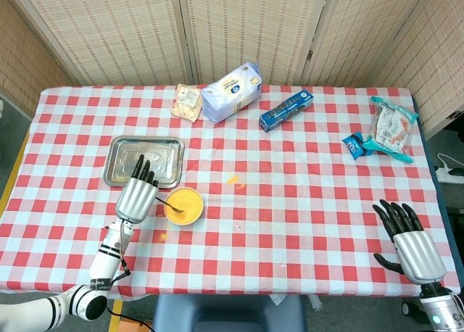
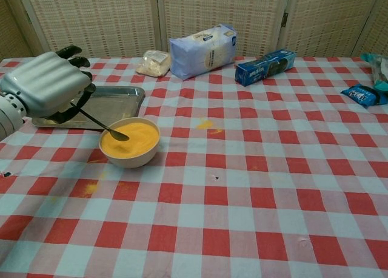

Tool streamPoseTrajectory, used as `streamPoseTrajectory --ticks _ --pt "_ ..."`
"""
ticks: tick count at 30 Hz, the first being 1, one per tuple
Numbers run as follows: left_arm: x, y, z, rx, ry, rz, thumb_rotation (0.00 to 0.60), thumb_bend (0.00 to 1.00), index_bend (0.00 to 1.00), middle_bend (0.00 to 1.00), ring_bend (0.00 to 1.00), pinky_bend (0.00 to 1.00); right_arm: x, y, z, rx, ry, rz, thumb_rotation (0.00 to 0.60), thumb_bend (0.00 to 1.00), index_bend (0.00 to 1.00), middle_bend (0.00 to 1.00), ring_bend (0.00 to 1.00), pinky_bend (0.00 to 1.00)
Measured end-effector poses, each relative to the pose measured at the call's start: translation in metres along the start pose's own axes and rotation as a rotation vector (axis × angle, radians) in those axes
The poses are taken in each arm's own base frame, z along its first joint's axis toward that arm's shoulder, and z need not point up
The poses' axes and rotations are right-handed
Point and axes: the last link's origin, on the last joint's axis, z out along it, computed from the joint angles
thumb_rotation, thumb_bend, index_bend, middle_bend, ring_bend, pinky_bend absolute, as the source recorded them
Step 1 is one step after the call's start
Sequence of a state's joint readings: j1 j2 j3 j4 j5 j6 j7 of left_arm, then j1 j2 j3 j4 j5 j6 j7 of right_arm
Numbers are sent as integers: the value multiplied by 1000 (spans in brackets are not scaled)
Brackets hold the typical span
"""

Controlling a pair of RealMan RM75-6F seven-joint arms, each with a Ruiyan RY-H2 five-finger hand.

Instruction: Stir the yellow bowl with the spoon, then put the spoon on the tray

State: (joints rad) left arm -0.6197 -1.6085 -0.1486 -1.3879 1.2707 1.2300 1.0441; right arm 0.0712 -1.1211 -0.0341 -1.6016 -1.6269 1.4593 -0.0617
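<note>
A yellow bowl (image 1: 183, 206) (image 2: 130, 142) of orange-yellow stuff stands left of the table's middle. My left hand (image 1: 137, 196) (image 2: 47, 85) hovers just left of it and holds a metal spoon (image 2: 102, 124) (image 1: 167, 201) by the handle. The spoon's tip dips into the bowl's left side. Behind them lies the empty steel tray (image 1: 166, 148) (image 2: 121, 98). My right hand (image 1: 409, 241) rests open near the front right corner, seen only in the head view, with nothing in it.
Along the far side lie a small snack bag (image 1: 187, 101), a white-blue flour bag (image 1: 231, 91) and a blue box (image 1: 286, 109). Blue and teal packets (image 1: 383, 133) sit at the right. Yellow spills mark the cloth (image 2: 206, 124).
</note>
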Motion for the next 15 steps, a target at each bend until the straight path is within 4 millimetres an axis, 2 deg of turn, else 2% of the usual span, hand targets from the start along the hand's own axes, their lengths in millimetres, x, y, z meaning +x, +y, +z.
streamPoseTrajectory --ticks 9,15 --pt "0 -7 3 55 52 146 600 903 824 347 114 0 -1 0 2 -2 -6 -2 600 83 0 0 0 0" --pt "1 -9 2 52 26 64 600 903 824 346 114 0 -1 0 2 -4 -5 -3 600 83 0 0 0 0"
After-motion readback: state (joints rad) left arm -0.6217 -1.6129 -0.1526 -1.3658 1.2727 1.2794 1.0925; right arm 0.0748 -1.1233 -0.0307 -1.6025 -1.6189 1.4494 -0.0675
